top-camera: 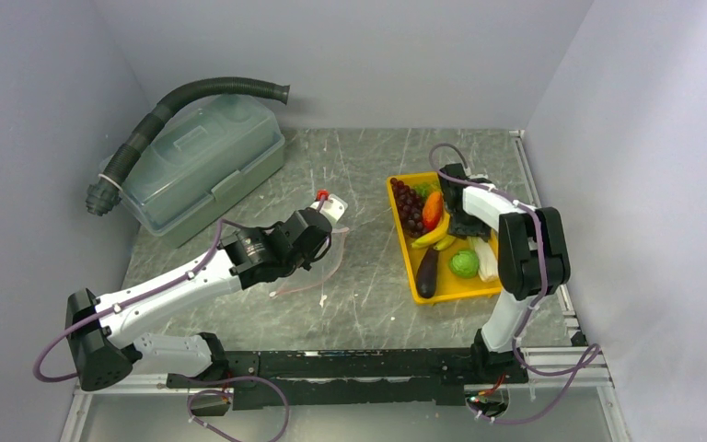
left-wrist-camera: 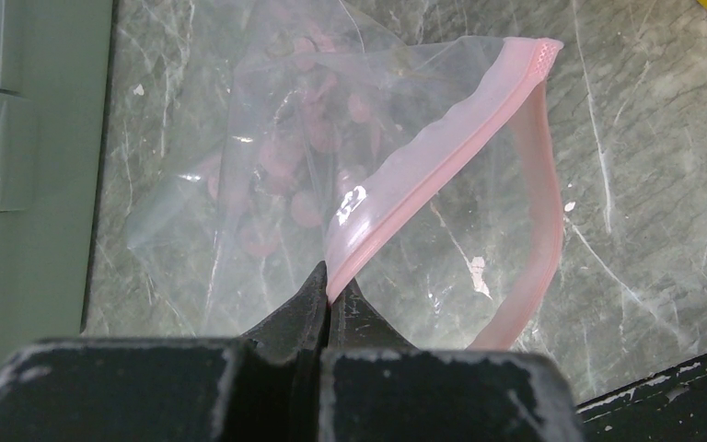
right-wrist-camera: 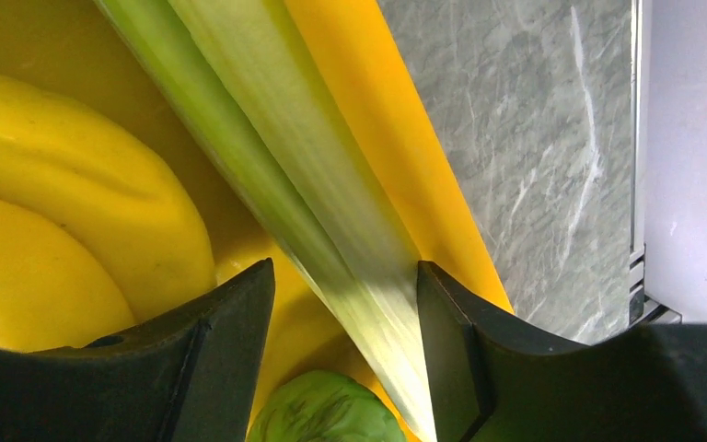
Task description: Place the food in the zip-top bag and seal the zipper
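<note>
food [top-camera: 434,241] lies on the yellow tray [top-camera: 403,250] at the right of the table in the top view: grapes [top-camera: 410,207], pepper [top-camera: 433,210], bananas [top-camera: 431,238], eggplant [top-camera: 427,273], round green vegetable [top-camera: 464,264] and celery [top-camera: 486,258]. none of it is in the zip-top bag [top-camera: 324,269], which lies mid-table, well apart from the tray, with the left gripper [top-camera: 324,230] at its edge. the right gripper [top-camera: 475,236] hangs low over the tray's far side. a lidded tub [top-camera: 198,166] with a dark hose [top-camera: 193,97] on it sits at the back left.

left wrist view: the left gripper [left-wrist-camera: 331,290] is pressed together on one lip of the zipper [left-wrist-camera: 442,157], lifting it so the clear bag [left-wrist-camera: 267,184] gapes. the other lip curves down to the table [left-wrist-camera: 644,184].

right wrist view: the right gripper [right-wrist-camera: 342,276] is spread, one finger on each side of the celery [right-wrist-camera: 285,138], bananas [right-wrist-camera: 74,212] beside it, the green vegetable [right-wrist-camera: 327,410] below. a gap shows at the left finger, so nothing is pinched.

judging by this, the step in hand is the first pick. the next move calls for closing on the stalk, lifting it off the tray [right-wrist-camera: 377,92] and carrying it across to the held-open mouth.

no brand, label or readable writing shows; the bag has only pinkish round marks.
</note>
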Available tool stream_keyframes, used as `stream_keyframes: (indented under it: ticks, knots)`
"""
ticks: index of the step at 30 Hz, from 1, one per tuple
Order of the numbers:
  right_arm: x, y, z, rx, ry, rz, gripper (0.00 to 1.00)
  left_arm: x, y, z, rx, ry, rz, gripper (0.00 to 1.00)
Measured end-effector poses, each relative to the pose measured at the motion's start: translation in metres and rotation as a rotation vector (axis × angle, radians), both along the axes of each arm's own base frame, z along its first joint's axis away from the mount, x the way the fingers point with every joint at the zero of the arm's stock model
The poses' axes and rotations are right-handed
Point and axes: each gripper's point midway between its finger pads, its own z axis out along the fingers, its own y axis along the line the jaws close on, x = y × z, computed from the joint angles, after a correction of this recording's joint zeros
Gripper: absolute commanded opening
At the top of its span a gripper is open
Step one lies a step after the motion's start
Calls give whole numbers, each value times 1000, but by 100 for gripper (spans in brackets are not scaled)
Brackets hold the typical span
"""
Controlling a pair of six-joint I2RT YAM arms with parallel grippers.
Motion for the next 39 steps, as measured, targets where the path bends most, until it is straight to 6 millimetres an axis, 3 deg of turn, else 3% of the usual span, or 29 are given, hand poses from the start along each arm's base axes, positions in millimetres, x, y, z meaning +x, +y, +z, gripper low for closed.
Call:
stream_keyframes:
  ticks: [3,11,27,39]
  knots:
    - [-1,-1,-5,-6,17,6,50,0,0,-1,2,1,0,0]
    - [-1,-6,-9,-52,41,17,0,0,0,-2,5,3,1,0]
    - [-2,2,3,-65,20,40,0,1,1,-1,10,-2,6,0]
    - [9,17,70,-72,-120,63,0,1,2,-1,12,-3,8,0]
